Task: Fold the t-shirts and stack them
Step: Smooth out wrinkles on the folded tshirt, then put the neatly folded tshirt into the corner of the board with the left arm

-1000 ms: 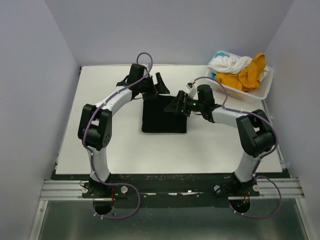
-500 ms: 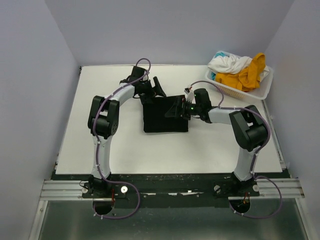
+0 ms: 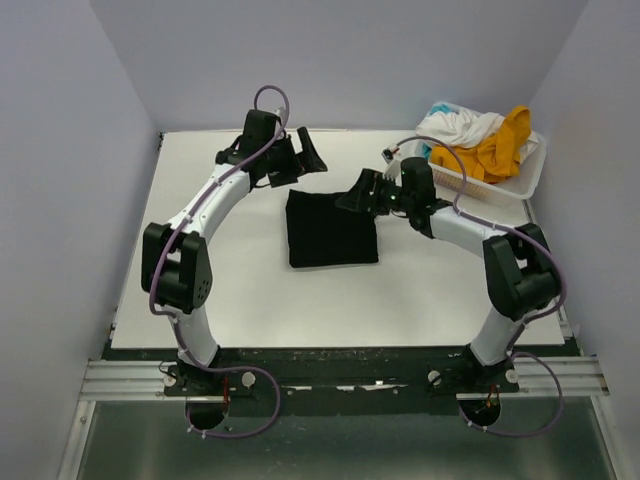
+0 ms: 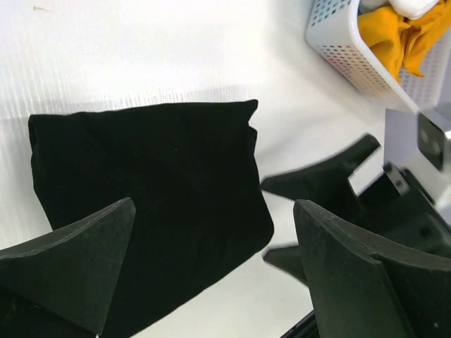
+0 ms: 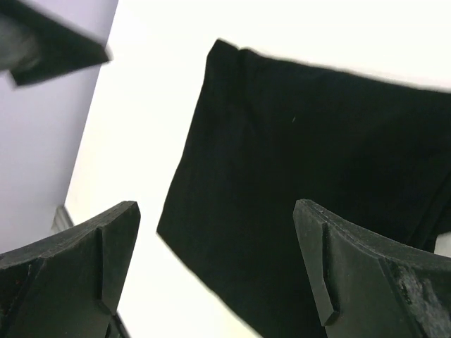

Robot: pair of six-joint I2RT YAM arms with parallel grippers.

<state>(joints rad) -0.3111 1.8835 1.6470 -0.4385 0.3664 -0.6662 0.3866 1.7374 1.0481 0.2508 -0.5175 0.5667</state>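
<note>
Black shirt (image 3: 332, 228) lies folded on the tabletop (image 3: 230, 290); both my jaws gape empty; other shirts (image 3: 480, 140) wait in the basket (image 3: 505, 188).

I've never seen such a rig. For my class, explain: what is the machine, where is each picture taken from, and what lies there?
Two robot arms are bolted to a table. One picture looks down from above; the other two come from wrist cameras, so the dark wedges are each arm's own fingers. A folded black shirt lies on the table. A basket holds a white shirt and a yellow shirt. The left gripper and right gripper hover by the black shirt, both open, holding nothing.
</note>
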